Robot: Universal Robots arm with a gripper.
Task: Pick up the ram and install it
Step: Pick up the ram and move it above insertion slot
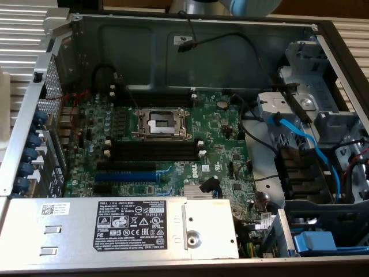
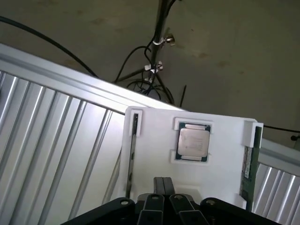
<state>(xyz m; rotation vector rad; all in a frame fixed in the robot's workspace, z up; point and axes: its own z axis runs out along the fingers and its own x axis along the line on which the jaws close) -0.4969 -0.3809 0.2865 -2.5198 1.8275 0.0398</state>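
Surface: ribbed silver aluminium table (image 2: 56, 154) is carrying the work; grey floor (image 2: 234, 47) with black cables (image 2: 144, 87) is showing beyond it.
Gripper: black two-finger gripper (image 2: 164, 183) is hovering with its fingers pressing together, clenched on nothing.
Tray: white plastic fixture tray (image 2: 154, 140) is lying just past the fingertips.
Processor: square silver chip (image 2: 193, 142) is sitting in the tray's middle recess.
Ram: long narrow green circuit stick (image 2: 253, 159) is standing on edge in one side slot of the tray, apart from the gripper.
Case: open grey computer case (image 1: 150, 52) is holding a green motherboard (image 1: 222, 141); long black slots (image 1: 153, 151) are lying beside the metal processor socket (image 1: 160, 123).
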